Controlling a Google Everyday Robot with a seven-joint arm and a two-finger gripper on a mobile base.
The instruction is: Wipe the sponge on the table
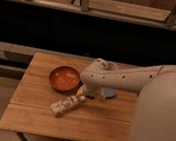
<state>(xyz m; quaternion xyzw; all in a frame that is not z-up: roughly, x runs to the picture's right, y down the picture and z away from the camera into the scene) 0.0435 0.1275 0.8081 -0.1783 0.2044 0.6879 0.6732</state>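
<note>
Your claw [88, 94] low over tabletop [33, 116] centre; it is open. Pale-blue sponge [110, 94] just right of claw; orange bowl [64, 77] left; carton [64, 105] near-left.

Table [34, 111]: matt light-brown wooden planks. Bowl [64, 77]: glossy orange. Gripper [84, 93], frame centre, over table: smooth off-white shell.

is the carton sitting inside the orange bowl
No, the carton lies flat on the table in front of the bowl, with the gripper close by one end of it.
</note>
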